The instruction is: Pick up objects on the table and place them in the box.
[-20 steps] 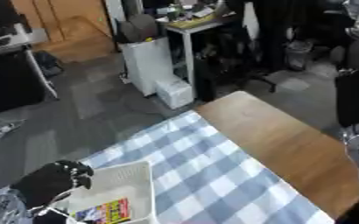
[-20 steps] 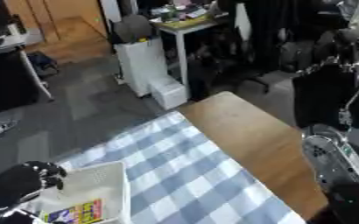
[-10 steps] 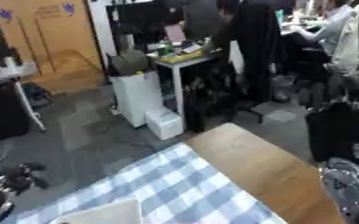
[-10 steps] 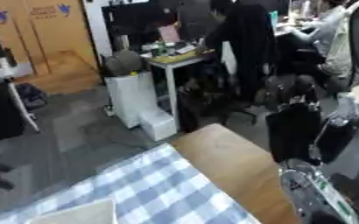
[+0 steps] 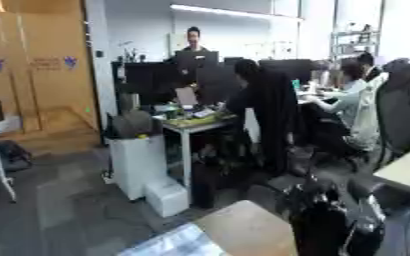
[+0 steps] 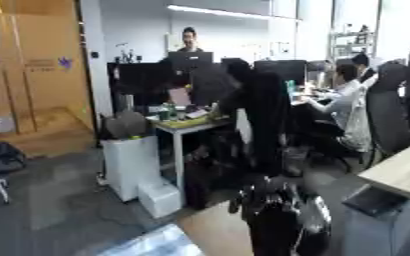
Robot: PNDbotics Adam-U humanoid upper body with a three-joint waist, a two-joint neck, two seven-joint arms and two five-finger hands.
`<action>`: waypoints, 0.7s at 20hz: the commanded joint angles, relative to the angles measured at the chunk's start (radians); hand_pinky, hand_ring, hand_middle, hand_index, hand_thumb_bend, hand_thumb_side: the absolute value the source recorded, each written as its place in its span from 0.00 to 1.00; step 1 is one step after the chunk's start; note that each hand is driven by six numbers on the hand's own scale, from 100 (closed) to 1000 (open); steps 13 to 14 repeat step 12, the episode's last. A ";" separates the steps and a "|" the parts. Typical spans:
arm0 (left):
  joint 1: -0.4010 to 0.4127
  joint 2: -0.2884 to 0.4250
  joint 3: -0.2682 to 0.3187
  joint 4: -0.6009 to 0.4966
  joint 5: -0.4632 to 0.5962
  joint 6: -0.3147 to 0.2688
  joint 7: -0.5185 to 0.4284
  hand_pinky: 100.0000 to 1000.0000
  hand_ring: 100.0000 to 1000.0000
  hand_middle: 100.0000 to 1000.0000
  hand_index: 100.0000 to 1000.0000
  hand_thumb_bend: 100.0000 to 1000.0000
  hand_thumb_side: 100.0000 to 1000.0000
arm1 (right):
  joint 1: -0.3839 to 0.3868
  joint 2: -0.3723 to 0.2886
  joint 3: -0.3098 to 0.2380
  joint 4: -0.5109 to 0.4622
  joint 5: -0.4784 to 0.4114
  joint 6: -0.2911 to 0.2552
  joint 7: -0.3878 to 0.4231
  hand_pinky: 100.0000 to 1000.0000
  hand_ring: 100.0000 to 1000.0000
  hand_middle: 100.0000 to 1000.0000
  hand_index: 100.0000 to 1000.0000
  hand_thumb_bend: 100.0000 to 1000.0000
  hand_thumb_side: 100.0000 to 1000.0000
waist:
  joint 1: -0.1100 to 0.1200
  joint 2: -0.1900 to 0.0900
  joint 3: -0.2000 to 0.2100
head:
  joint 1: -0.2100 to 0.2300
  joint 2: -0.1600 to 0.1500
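The view looks out over the office, and only the table's far corner (image 5: pixel 243 227) shows at the bottom, bare wood with a strip of the blue-checked cloth (image 5: pixel 169 245) beside it. The box and the objects on the table are out of view. A dark, blurred shape with silver parts rises at the lower right, just in front of the table corner; it looks like my right hand (image 6: pixel 278 220) and forearm. My left hand shows in neither view.
Beyond the table lies grey carpet, with a white desk (image 5: pixel 187 125) and white cabinets (image 5: pixel 138 162) straight ahead. Black office chairs and seated people fill the right side. A second desk edge (image 6: pixel 397 172) shows at the right.
The camera has tilted up sharply: the checked cloth, the white box and my left hand have dropped out of view, and the office now fills the picture. My right arm still shows at lower right.
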 commanded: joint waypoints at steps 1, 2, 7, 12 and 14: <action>-0.026 -0.019 -0.009 -0.050 0.049 0.003 -0.025 0.33 0.33 0.55 0.57 0.55 0.62 | 0.009 -0.007 -0.005 -0.013 -0.046 -0.089 0.177 0.33 0.28 0.32 0.53 0.00 1.00 | -0.009 -0.007 0.005 | 0.025 -0.016; -0.027 -0.022 -0.011 -0.056 0.059 0.003 -0.030 0.33 0.33 0.55 0.57 0.55 0.62 | 0.012 -0.009 -0.008 -0.013 -0.067 -0.090 0.208 0.33 0.28 0.32 0.53 0.00 1.00 | -0.010 -0.010 0.006 | 0.031 -0.012; -0.020 -0.021 -0.012 -0.084 0.090 0.005 -0.042 0.33 0.34 0.55 0.57 0.55 0.62 | 0.007 -0.024 -0.033 -0.013 -0.181 -0.091 0.249 0.33 0.28 0.32 0.53 0.00 1.00 | -0.008 -0.025 -0.003 | 0.029 -0.036; -0.021 -0.024 -0.015 -0.100 0.107 0.004 -0.058 0.32 0.33 0.54 0.56 0.54 0.62 | -0.007 -0.037 -0.043 -0.013 -0.222 -0.091 0.251 0.33 0.29 0.32 0.53 0.00 1.00 | -0.008 -0.024 -0.017 | 0.004 -0.089; -0.021 -0.024 -0.015 -0.100 0.107 0.004 -0.058 0.32 0.33 0.54 0.56 0.54 0.62 | -0.007 -0.037 -0.043 -0.013 -0.222 -0.091 0.251 0.33 0.29 0.32 0.53 0.00 1.00 | -0.008 -0.024 -0.017 | 0.004 -0.089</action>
